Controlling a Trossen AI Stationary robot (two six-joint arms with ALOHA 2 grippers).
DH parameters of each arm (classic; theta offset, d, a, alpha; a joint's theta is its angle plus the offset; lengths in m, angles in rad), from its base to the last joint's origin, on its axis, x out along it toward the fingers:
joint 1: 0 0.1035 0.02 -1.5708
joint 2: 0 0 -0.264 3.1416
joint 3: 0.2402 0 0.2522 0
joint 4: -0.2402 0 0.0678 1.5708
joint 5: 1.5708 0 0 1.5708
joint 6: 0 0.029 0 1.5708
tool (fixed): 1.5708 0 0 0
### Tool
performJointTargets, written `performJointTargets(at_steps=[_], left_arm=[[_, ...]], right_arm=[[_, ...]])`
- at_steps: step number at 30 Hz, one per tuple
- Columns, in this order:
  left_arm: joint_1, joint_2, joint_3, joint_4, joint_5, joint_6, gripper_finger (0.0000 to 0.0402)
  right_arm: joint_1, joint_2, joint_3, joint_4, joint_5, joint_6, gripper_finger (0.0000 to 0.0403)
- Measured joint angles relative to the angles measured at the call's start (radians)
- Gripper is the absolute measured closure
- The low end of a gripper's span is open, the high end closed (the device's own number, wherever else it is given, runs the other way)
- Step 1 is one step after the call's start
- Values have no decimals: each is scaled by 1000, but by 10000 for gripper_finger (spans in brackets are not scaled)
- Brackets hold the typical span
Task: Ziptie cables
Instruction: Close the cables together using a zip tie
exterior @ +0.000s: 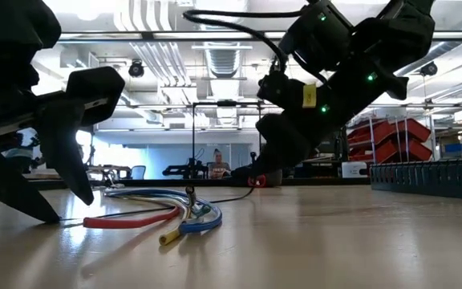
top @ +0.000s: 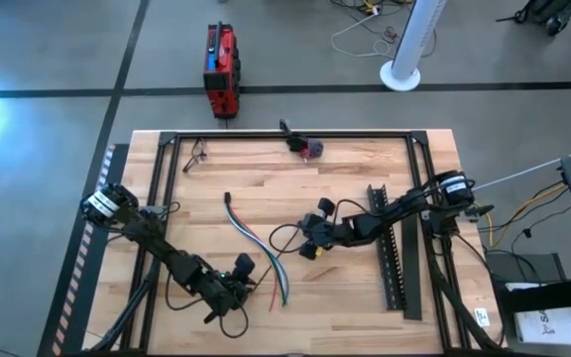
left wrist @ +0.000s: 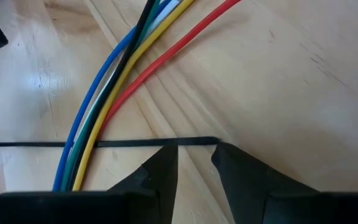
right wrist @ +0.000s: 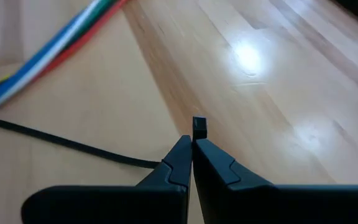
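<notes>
We pinch the zip tie's head (right wrist: 199, 127) in our closed right gripper (right wrist: 191, 144) mid-table so our part-open, empty left gripper (left wrist: 194, 155), near the front edge, can take its tail beside the cables (left wrist: 114, 87).

The left gripper (left wrist: 194, 163) was not pinching the thin black strip (left wrist: 135, 143) at its fingertips; cables (left wrist: 114, 93) cut off past the fingers.

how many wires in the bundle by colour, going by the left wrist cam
blue wire: 1
green wire: 1
yellow wire: 1
red wire: 1
white wire: 1
black wire: 1
total: 6
</notes>
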Motion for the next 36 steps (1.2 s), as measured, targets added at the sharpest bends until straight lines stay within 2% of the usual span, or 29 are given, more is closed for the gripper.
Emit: performJointTargets(at_steps=[7, 20, 26, 36], left_arm=[[0, 0, -1, -2, 0, -29, 302], [-2, -48, -1, -35, -18, -21, 278], [11, -36, -4, -28, -38, 49, 275], [33, 25, -11, 74, -58, 139, 293]], right_arm=[[0, -34, 0, -58, 28, 11, 403], [0, -64, 0, -59, 28, 22, 403], [0, -41, 0, -25, 10, 37, 403], [0, 8, 0, 33, -25, 44, 403]])
